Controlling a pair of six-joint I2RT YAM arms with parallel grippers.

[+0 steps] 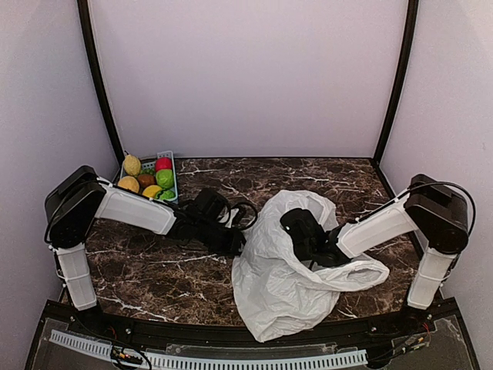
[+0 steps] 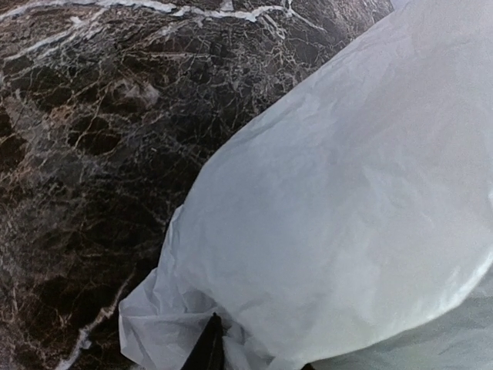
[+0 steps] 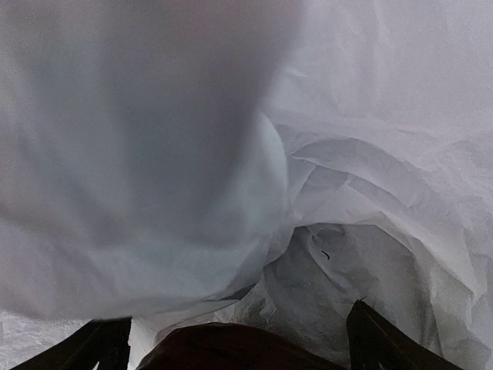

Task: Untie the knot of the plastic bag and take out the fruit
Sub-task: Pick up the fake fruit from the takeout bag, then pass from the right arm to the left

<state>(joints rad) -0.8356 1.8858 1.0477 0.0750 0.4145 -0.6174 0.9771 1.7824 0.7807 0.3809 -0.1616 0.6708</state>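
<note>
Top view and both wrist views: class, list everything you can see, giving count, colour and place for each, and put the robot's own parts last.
bag: one, white, crumpled at the table's centre-right, mouth open
basket: one, blue, back left corner
fruit: about seven, yellow, red, green and brown, in the basket
table: one, dark marble with white veins, under everything
arms: two, white and black, reaching in from either side
left gripper: one, black, at the bag's left edge
right gripper: one, black, open, inside the bag's mouth
</note>
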